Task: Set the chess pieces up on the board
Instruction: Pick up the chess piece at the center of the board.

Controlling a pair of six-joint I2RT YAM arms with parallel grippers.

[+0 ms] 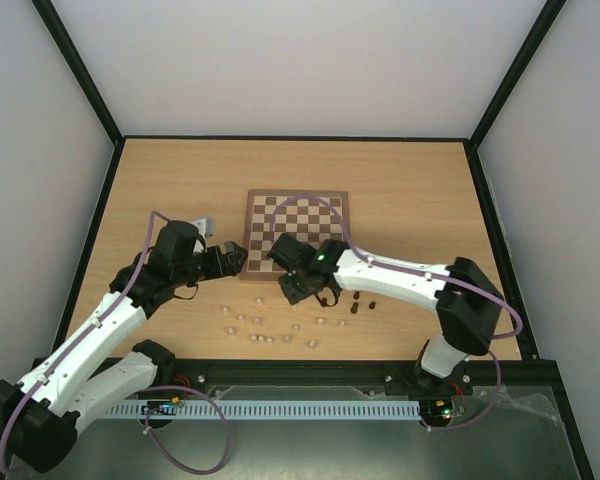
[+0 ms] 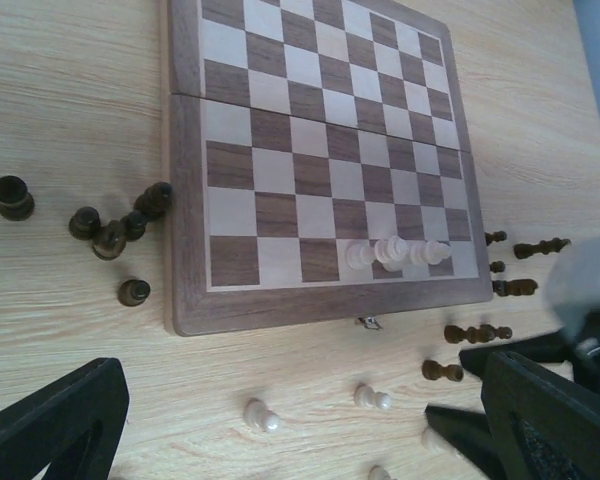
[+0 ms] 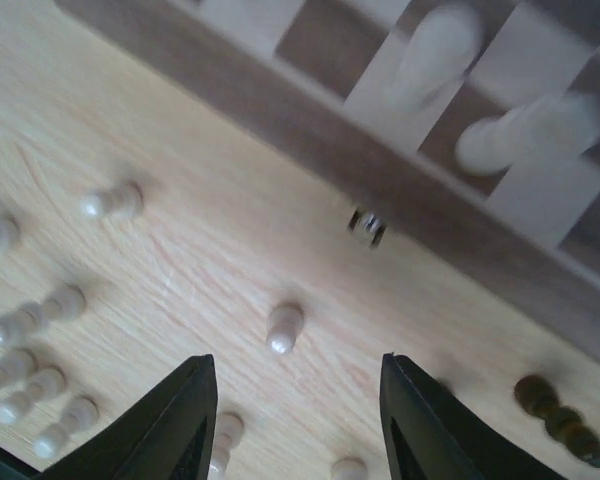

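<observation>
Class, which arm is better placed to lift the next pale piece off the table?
Probably right: its fingers hang close over a pale piece beside the board; the left fingers sit farther off.

The top external camera is looking down from above and behind the arms, taking in the whole table (image 1: pixel 410 190). The left wrist camera is slanting over the board (image 2: pixel 320 180) from above its near edge. The right wrist camera is hovering much closer, and both are sharing that edge's metal clasp (image 3: pixel 366 225) and the pale pieces (image 3: pixel 283 328) beside it.
</observation>
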